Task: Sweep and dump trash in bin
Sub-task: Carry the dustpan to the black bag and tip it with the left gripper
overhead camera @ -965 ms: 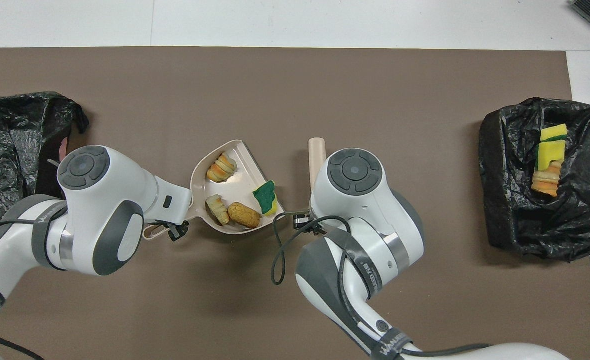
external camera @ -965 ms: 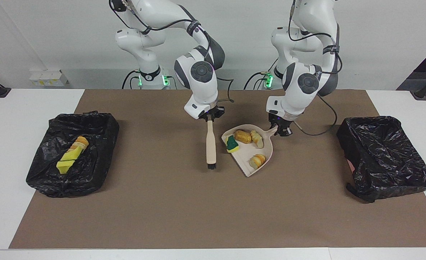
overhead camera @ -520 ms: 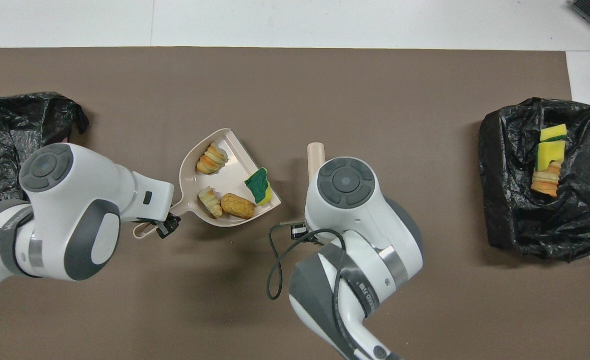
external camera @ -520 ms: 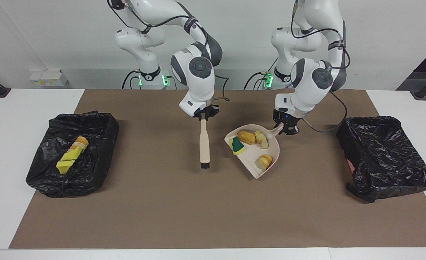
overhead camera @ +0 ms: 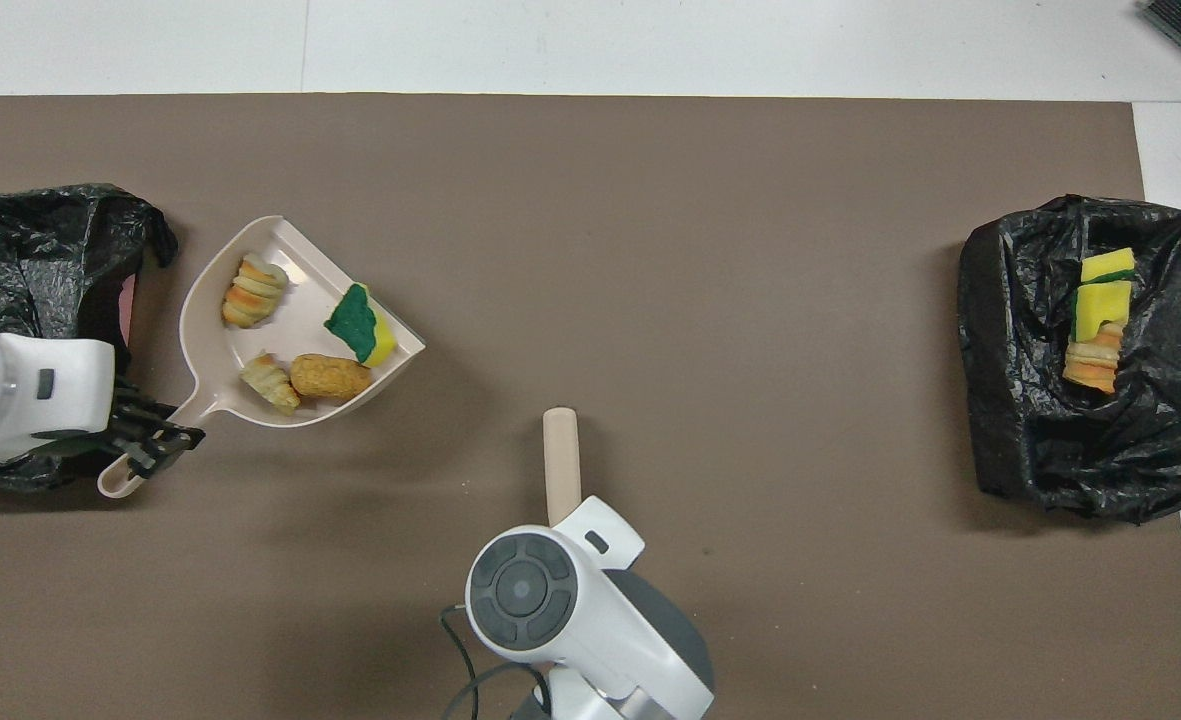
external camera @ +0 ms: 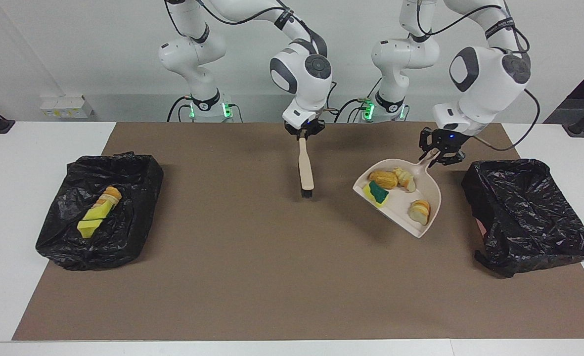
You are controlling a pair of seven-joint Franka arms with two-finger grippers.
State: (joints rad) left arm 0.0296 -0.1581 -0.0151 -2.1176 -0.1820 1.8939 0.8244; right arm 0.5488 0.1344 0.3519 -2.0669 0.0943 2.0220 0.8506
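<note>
Trash (external camera: 393,190): four scraps (green-and-yellow sponge wedge, three bread-like chunks) lay in the dustpan (external camera: 432,207), held in the air over the mat near the bin at the left arm's end.
Earlier load: a few more scraps (external camera: 98,211) already sat in the bin at the right arm's end (external camera: 54,237), well apart from the pan.
Left claw (external camera: 441,153): clamped on the dustpan handle, just beside the near rim of the bin at the left arm's end (external camera: 529,207).
Right claw (external camera: 303,131): closed on the brush (external camera: 305,170), which hung bristles-down over mid-mat; this arm was moving back toward the robots' side.
Key relation: bin lay to the side of the pan, toward the left arm's end of the bench; in the overhead view the pan's rounded wall (overhead camera: 195,300) sat just beside the bag's edge (overhead camera: 155,225).
Pan axis: handle pointed toward the robots and the bin; open lip (overhead camera: 390,335) faced mid-bench, away from the bin.
Judgement: pan prob. needs carrying over the bag, then turning or tipping so the lip leads; as it lay, a tilt would spill onto the mat.
Nearer arm: left, by far.
Surface: brown mat (external camera: 272,277) on a white bench (external camera: 5,198); flat, nothing loose on it.
Room: open mat between pan and brush; little gap betw. pan and bag, whose crumpled rim might snag the pan.
</note>
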